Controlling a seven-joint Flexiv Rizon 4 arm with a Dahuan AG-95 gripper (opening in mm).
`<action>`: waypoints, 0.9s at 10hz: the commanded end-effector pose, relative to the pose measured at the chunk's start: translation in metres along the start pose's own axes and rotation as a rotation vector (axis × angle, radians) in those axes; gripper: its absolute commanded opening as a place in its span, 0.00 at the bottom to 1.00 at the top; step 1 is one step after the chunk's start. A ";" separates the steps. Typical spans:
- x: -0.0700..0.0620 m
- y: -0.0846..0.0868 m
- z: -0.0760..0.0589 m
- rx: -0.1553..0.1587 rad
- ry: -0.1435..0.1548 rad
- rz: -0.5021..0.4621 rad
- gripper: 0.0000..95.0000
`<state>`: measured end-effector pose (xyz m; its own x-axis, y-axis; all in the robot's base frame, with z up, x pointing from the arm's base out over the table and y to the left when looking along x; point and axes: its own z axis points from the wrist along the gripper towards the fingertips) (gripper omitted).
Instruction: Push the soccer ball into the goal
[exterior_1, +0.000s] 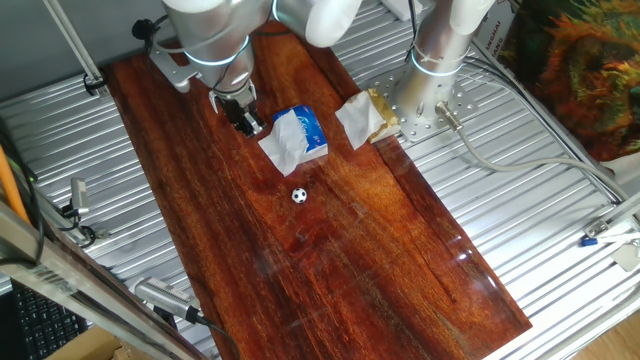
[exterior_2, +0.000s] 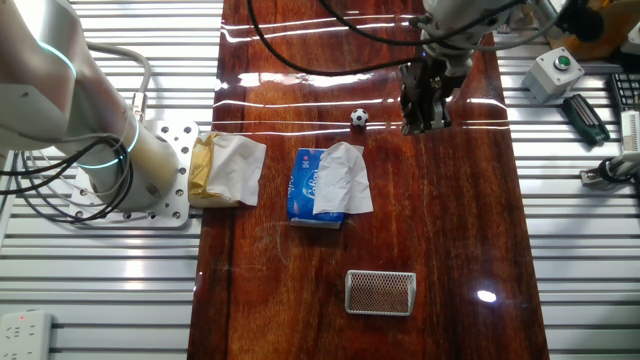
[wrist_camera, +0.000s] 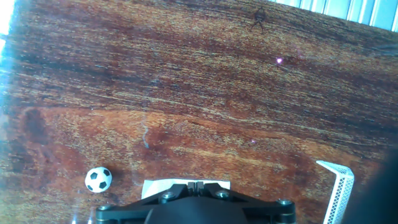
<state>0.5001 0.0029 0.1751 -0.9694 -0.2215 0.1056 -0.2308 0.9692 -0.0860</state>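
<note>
The soccer ball (exterior_1: 299, 195) is a tiny white ball with black patches, resting alone on the dark wooden board. It lies beyond the blue packet from the goal (exterior_2: 380, 292), a small white-grey frame with a mesh back. My gripper (exterior_2: 420, 125) hangs just to the right of the soccer ball (exterior_2: 359, 117) in the other fixed view, shut, with nothing in it. The hand view shows the soccer ball (wrist_camera: 98, 179) at lower left, a corner of the goal (wrist_camera: 336, 190) at lower right, and my gripper (wrist_camera: 193, 185) with its fingers together. The arm hides the goal in one fixed view.
A blue packet (exterior_2: 318, 185) with white tissue lies in the middle of the board, between ball and goal. Crumpled white-and-tan paper (exterior_2: 225, 168) sits beside the arm's base (exterior_2: 140, 170). Ribbed metal table (exterior_1: 520, 180) surrounds the board (exterior_1: 380, 260).
</note>
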 end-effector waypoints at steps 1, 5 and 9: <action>0.000 -0.001 0.000 0.003 0.001 -0.005 0.00; 0.000 -0.001 0.000 0.021 0.005 -0.088 0.00; 0.000 -0.001 0.000 0.014 0.003 -0.169 0.00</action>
<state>0.5011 0.0020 0.1750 -0.9239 -0.3627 0.1218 -0.3744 0.9227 -0.0924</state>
